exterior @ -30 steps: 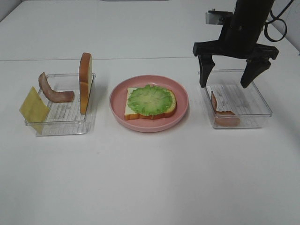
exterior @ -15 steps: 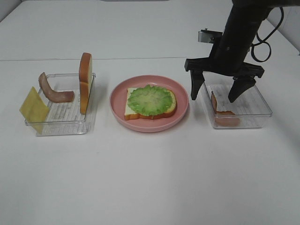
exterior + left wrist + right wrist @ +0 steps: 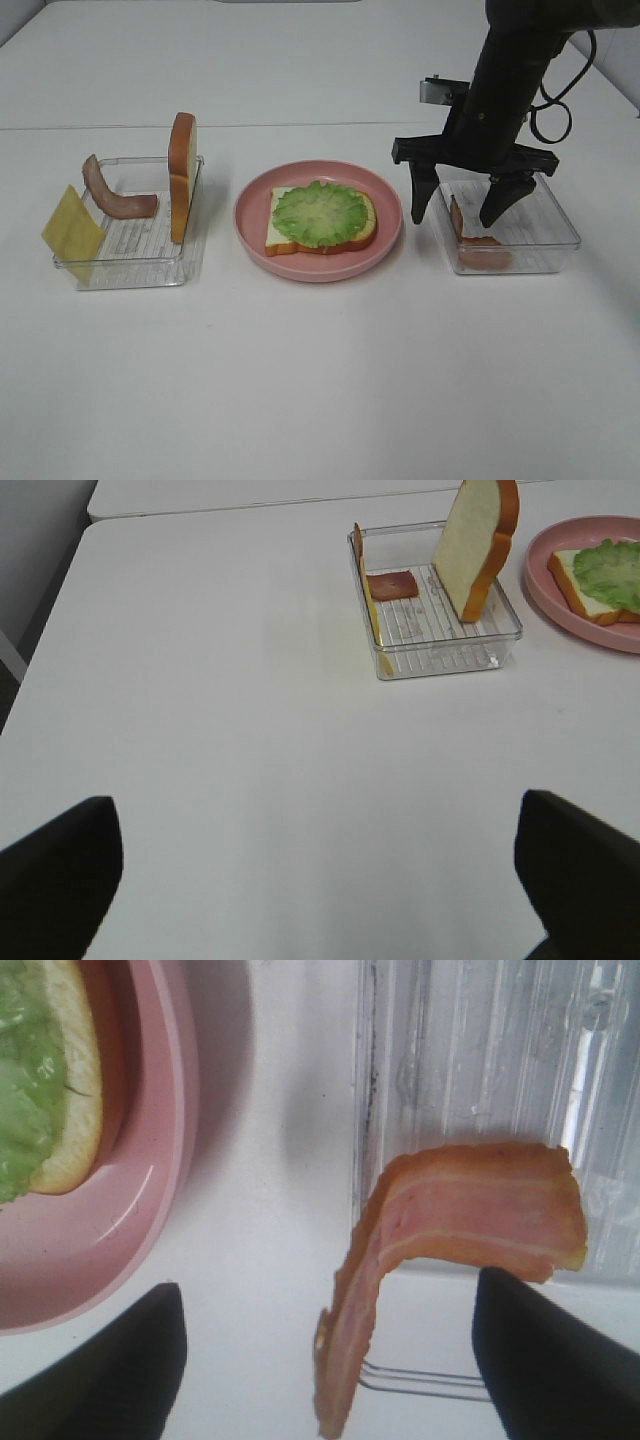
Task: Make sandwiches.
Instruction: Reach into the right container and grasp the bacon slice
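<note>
On the pink plate (image 3: pixel 300 272) lies a bread slice (image 3: pixel 283 236) topped with a green lettuce leaf (image 3: pixel 322 213). A bacon strip (image 3: pixel 472 240) leans on the left wall of the right clear tray (image 3: pixel 545 250). My right gripper (image 3: pixel 457 210) hangs open low over that strip, one finger outside the tray wall and one inside. The right wrist view shows the bacon (image 3: pixel 460 1220) between the two dark fingertips (image 3: pixel 110 1360), untouched. My left gripper (image 3: pixel 320 880) is open and empty over bare table, away from the left tray (image 3: pixel 440 660).
The left tray (image 3: pixel 130 270) holds a yellow cheese square (image 3: pixel 72 232), a curled bacon strip (image 3: pixel 115 200) and an upright bread slice (image 3: pixel 181 190). A table seam runs behind the trays. White tabletop stretches in front of the plate.
My right gripper has come down and shifted left to straddle the bacon at the tray's left wall, its jaws narrowing a little. Nothing else has moved.
</note>
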Tool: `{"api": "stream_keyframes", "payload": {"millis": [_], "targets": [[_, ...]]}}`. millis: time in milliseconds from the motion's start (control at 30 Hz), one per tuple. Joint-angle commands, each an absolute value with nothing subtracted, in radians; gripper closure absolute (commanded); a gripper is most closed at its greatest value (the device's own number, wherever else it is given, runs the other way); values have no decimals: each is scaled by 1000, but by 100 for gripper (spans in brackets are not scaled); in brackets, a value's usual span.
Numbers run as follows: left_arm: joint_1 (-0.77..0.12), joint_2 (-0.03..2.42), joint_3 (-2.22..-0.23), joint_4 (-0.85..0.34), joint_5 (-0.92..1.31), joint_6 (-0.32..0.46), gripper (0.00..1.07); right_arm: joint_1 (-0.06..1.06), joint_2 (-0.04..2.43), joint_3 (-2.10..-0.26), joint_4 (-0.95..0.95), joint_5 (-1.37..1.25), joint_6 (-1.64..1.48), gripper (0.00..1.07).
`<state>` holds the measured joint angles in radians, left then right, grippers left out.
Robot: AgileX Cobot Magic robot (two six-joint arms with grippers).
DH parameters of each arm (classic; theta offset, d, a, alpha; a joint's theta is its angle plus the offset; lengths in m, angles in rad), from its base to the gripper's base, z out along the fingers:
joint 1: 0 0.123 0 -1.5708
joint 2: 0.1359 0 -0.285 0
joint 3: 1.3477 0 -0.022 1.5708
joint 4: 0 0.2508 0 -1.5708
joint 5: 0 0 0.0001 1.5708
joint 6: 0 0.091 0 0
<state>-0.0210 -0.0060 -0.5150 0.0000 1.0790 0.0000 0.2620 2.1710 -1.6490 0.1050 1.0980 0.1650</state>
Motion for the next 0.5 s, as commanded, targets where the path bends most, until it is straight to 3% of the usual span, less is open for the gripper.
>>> {"api": "stream_keyframes", "payload": {"millis": [33, 233, 333, 400, 433, 500], "targets": [[-22, -22, -517, 0, 1075, 0, 4, 266, 2180, -1641, 87, 1091, 153, 40], [-22, -22, -517, 0, 1075, 0, 4, 266, 2180, -1641, 86, 1086, 153, 46], [-22, -22, -517, 0, 1075, 0, 4, 266, 2180, -1641, 83, 1081, 153, 55], [-22, -22, -517, 0, 1075, 0, 4, 266, 2180, -1641, 80, 1083, 153, 71], [-22, -22, -517, 0, 1075, 0, 4, 266, 2180, -1641, 80, 1083, 153, 71], [-22, -22, -517, 0, 1075, 0, 4, 266, 2180, -1641, 80, 1083, 154, 81]]}}
